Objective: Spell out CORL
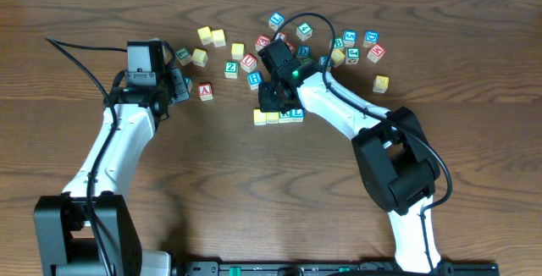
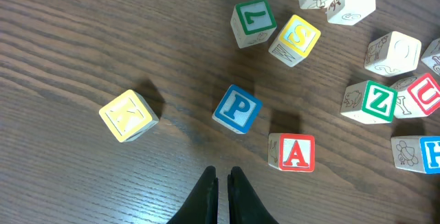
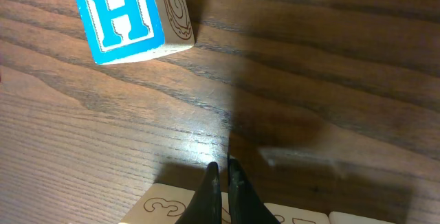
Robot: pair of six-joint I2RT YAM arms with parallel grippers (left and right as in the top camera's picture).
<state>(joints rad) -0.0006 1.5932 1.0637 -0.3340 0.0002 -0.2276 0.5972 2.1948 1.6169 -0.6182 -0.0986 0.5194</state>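
Observation:
A short row of letter blocks (image 1: 278, 116) lies at the table's middle; in the right wrist view its pale sides (image 3: 161, 207) show at the bottom edge, one with a 3. My right gripper (image 1: 269, 100) is shut and empty, its tips (image 3: 221, 165) just above that row. A blue H block (image 3: 127, 18) lies beyond it. My left gripper (image 1: 180, 88) is shut and empty; its tips (image 2: 222, 174) hover over bare wood below a blue P block (image 2: 236, 109) and beside a red A block (image 2: 293, 152).
Loose letter blocks are scattered at the back middle (image 1: 296, 43). In the left wrist view lie a yellow block (image 2: 127, 116), a green L block (image 2: 253, 22), a yellow S block (image 2: 297, 38) and a green Z block (image 2: 371, 102). One yellow block (image 1: 380, 83) sits apart, right.

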